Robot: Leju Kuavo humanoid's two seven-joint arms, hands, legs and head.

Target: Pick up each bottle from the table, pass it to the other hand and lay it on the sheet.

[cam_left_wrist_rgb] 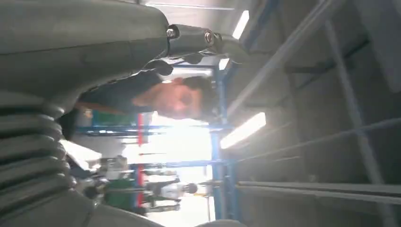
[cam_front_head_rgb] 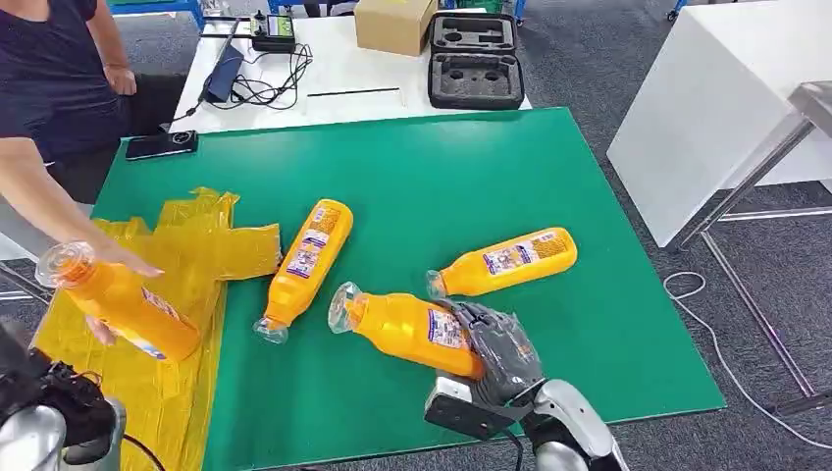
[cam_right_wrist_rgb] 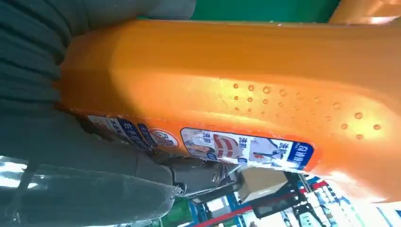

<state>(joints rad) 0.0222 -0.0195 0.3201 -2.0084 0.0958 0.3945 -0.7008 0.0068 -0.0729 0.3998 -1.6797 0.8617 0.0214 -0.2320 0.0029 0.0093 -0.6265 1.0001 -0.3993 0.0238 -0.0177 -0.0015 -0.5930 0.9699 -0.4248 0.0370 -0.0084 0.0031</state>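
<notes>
Orange bottles with clear caps lie on the green mat (cam_front_head_rgb: 412, 177). My right hand (cam_front_head_rgb: 495, 353) grips the base end of one bottle (cam_front_head_rgb: 402, 329) near the mat's front edge; in the right wrist view that bottle (cam_right_wrist_rgb: 227, 90) lies against my palm, with a finger (cam_right_wrist_rgb: 198, 172) wrapped under it. Two more bottles lie free, one at the middle left (cam_front_head_rgb: 306, 263) and one at the right (cam_front_head_rgb: 508, 259). A person's hand (cam_front_head_rgb: 116, 260) holds a fourth bottle (cam_front_head_rgb: 123, 306) above the yellow sheet (cam_front_head_rgb: 196, 245). My left hand (cam_front_head_rgb: 54, 397) hangs at the lower left holding nothing, its thumb (cam_left_wrist_rgb: 208, 39) pointing at the ceiling.
The person stands at the table's left side (cam_front_head_rgb: 49, 78). Behind the mat, a white table carries cables (cam_front_head_rgb: 265, 88), a cardboard box (cam_front_head_rgb: 392, 25) and a black foam case (cam_front_head_rgb: 475, 61). A white table (cam_front_head_rgb: 726, 108) stands to the right.
</notes>
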